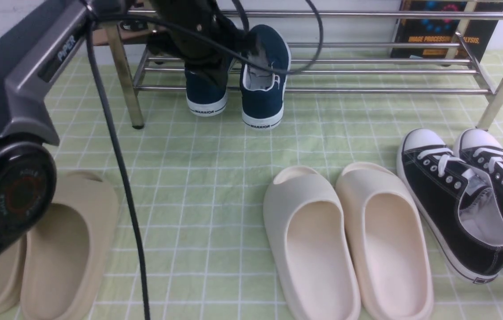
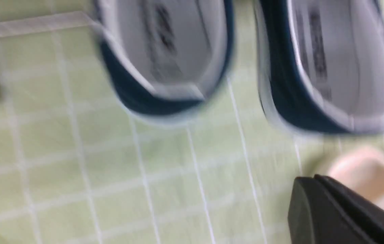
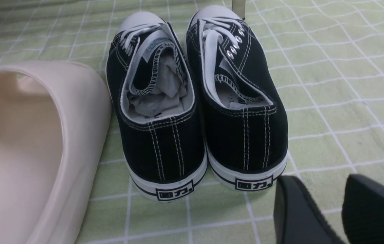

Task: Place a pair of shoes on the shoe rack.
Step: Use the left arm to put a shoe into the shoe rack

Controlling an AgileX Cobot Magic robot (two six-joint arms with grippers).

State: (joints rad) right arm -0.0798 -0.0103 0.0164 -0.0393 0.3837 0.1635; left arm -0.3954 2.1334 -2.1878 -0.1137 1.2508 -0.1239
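Observation:
Two navy slip-on shoes, one on the left point(image 1: 205, 95) and one on the right point(image 1: 265, 84), sit toe-in on the lower shelf of the silver shoe rack point(image 1: 367, 91). Their "WARRIOR" heels stick out past the front bar. My left gripper point(image 1: 220, 66) hangs just above them and hides part of the left shoe. The left wrist view is blurred. It shows both heel openings point(image 2: 165, 61) point(image 2: 331, 74), with my left gripper point(image 2: 314, 179) shut and empty, apart from them. My right gripper point(image 3: 317, 189) is open and empty, low behind the black sneakers' heels.
A cream pair of slides point(image 1: 309, 235) lies front centre and a beige pair point(image 1: 65, 249) front left under my left arm. Black lace-up sneakers point(image 1: 456, 200) point(image 3: 158, 135) lie at the right by the rack's leg. A dark book point(image 1: 438, 31) stands behind the rack. A green checked cloth point(image 1: 216, 178) covers the floor.

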